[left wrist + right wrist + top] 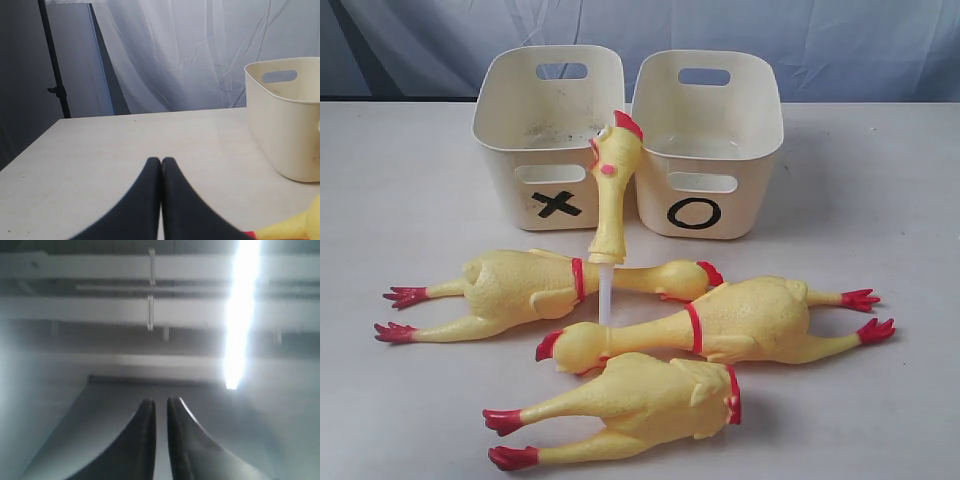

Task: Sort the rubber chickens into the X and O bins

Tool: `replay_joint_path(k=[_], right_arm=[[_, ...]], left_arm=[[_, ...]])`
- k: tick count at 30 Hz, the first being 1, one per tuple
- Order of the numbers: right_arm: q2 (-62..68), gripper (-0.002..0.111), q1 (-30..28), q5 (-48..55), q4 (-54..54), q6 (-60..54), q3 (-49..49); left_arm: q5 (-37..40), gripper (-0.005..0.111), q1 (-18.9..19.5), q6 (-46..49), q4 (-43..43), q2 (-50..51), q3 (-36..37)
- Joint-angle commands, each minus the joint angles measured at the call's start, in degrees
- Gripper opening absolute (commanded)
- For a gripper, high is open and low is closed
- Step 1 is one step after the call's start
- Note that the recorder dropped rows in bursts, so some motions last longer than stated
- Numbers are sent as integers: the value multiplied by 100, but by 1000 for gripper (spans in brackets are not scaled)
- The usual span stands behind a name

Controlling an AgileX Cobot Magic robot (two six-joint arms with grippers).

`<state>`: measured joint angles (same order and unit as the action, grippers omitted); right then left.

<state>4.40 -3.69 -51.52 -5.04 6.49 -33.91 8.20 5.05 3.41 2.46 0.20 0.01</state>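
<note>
Left tool (161, 160) is pressed shut, empty, over the table (100, 150); right tool (161, 401), nearly closed and empty, faces a ceiling (100, 310). X bin (548, 140) and O bin (708, 150) stand side by side. Before them lie a whole rubber chicken (520, 285), a second whole chicken (750, 320) and a headless chicken (640, 400); the head-and-neck piece (613, 190) stands upright.

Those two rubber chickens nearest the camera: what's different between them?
The headless chicken stops at its red neck band. The whole chicken behind it has a long neck and a red-combed head. The headless chicken's feet point to the left of the exterior view, the whole chicken's to the right. Both are yellow, bumpy-skinned and red-footed, and both lie flat on the white table.
</note>
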Motion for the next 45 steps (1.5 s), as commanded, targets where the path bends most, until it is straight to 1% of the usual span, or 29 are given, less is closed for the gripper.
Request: replay_joint_path(k=[1,3,4,5,7,8,10,14,16,17,19,21,22,23,24,25,26,28,29,31,33,34,37,40,44,45], right_arm=[[804,10,-23,2811,233,1979,-1140],[1227,10,-23,4424,202,2802,-1755],[1475,10,-23,5189,202,2984,-2037],[1737,10,-23,5857,214,3021,-2283],[2189,10,-23,6853,372,3019,-2612],[2638,10,-23,7549,430,2971,-2768],[2985,10,-23,7820,430,2971,-2784],[3672,10,-23,7433,504,2956,-2784],[3899,10,-23,7933,894,2770,-2784],[4082,10,-23,8722,1342,2162,-2757],[4478,10,-23,9225,1957,1313,-2580],[4876,10,-23,9620,2751,1078,-2500],[5135,10,-12,10168,3570,615,-2500],[5375,10,39,10748,4378,-284,-2500],[5660,10,243,11671,5340,-1608,-2500],[5850,10,514,12148,6077,-2402,-2465],[6062,10,938,12148,6760,-2997,-2417],[6254,10,1500,12148,7043,-3715,-2411],[6308,10,1765,12148,7009,-4092,-2411],[6449,10,2251,12148,6647,-5189,-2411],[6572,10,2616,11988,6126,-5851,-2411],[6646,10,2890,11672,5666,-6127,-2411],[6853,10,3467,10876,4374,-6213,-2411],[7104,10,3918,10638,3432,-6197,-2411],[7441,10,4303,10451,2841,-5997,-2411],[7527,13,4373,10356,2680,-5933,-2411]], left_arm=[[-46,0,-58,-11,-2,-20,-1],[-46,0,-58,-11,-2,-20,-1],[-46,0,-58,-11,-2,-20,-1],[-46,0,-58,-11,-2,-20,-1],[-46,0,-58,-11,-2,-20,-1],[-46,0,-58,-11,-2,-20,-1],[-46,0,-58,-11,-2,-20,-1],[-46,0,-58,-11,-2,-20,-1],[-46,0,-58,-11,-2,-20,-1],[-46,0,-58,-11,-2,-20,-1],[-46,0,-58,-11,-2,-20,-1],[-46,0,-58,-11,-2,-20,-1],[-46,0,-58,-11,-2,-20,-1],[-46,0,-58,-11,-2,-20,-1],[-46,0,-58,-11,-2,-20,-1],[-46,0,-58,-11,-2,-20,-1],[-46,0,-58,-11,-2,-20,-1],[-46,0,-58,-11,-2,-20,-1],[-46,0,-58,-11,-2,-20,-1],[-46,0,-58,-11,-2,-20,-1],[-46,0,-58,-11,-2,-20,-1],[-46,0,-58,-11,-2,-20,-1],[-46,0,-58,-11,-2,-20,-1],[-46,0,-58,-11,-2,-20,-1],[-46,0,-58,-11,-2,-20,-1],[-46,0,-58,-11,-2,-20,-1]])
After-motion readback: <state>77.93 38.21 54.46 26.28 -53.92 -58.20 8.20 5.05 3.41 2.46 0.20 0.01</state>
